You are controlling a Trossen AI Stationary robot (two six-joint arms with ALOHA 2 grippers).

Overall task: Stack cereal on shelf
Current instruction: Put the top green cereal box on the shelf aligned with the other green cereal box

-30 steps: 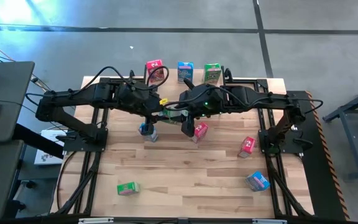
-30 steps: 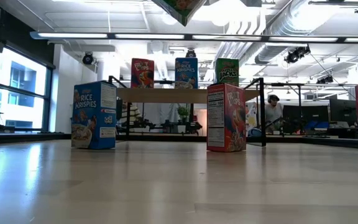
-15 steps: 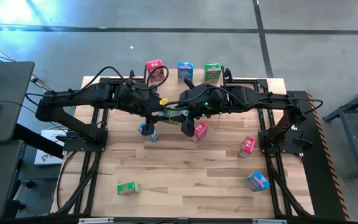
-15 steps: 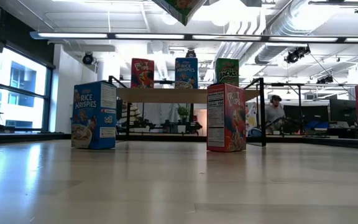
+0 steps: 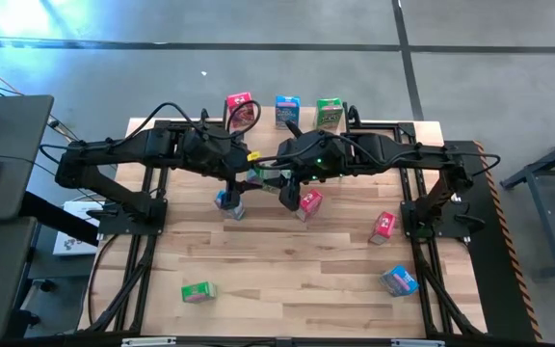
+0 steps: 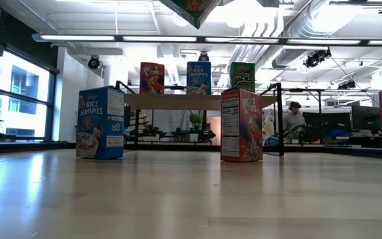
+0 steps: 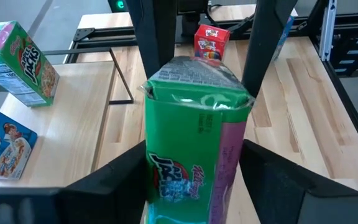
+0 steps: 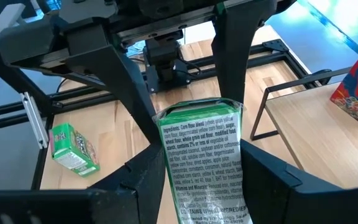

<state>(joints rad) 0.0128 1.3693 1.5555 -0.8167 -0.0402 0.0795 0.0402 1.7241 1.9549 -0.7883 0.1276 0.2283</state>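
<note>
Left tool point(image 5: 242, 179) spread off green box point(image 5: 264, 177); right tool point(image 5: 283, 181) clamps it above table point(image 5: 287, 280) centre.

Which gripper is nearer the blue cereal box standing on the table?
Left. The left gripper hangs high above the blue box; the right gripper is farther off, beside the pink box.
</note>
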